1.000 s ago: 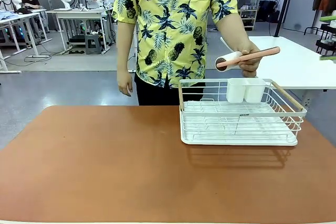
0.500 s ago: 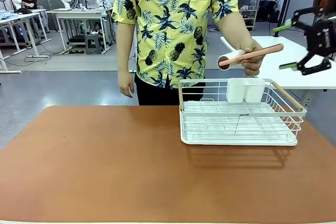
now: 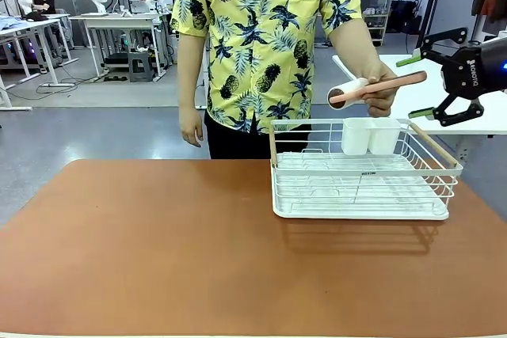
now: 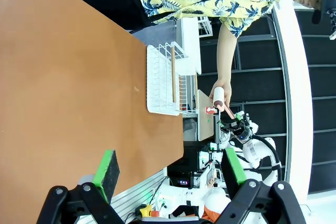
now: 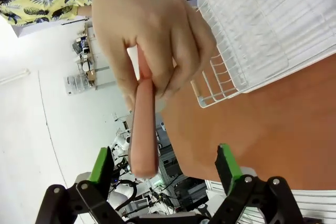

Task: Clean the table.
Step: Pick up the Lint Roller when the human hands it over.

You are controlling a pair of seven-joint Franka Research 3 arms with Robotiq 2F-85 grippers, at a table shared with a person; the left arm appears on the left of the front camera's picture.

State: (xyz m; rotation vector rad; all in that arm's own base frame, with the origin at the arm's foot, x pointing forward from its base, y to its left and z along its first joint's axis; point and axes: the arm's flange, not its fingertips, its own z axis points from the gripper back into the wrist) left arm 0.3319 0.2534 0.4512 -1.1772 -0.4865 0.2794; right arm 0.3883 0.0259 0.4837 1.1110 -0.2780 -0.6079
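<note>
The reddish-brown table [image 3: 158, 243] is bare apart from a white wire dish rack [image 3: 356, 213] at its right. Above the rack a person's hand [image 3: 380, 100] holds out a lint roller [image 3: 379, 85] by its pink handle. My right gripper [image 3: 416, 86] hovers open at the free end of that handle, one finger above it and one below. From the right wrist, the handle [image 5: 143, 129] reaches down between the open green pads [image 5: 101, 163], nearer the left one and touching neither. My left gripper [image 4: 169, 167] is open and holds nothing, off the table's [image 4: 63, 77] near edge.
Two white cups [image 3: 371, 136] stand in the rack's back corner. A white-topped table [image 3: 451, 96] lies behind my right gripper. The person stands at the far edge, the other hand [image 3: 188, 126] hanging down. The table's left half is free room.
My right gripper has come in from the right edge and moved left, up to the end of the pink handle, staying open. The person's hand has barely shifted.
</note>
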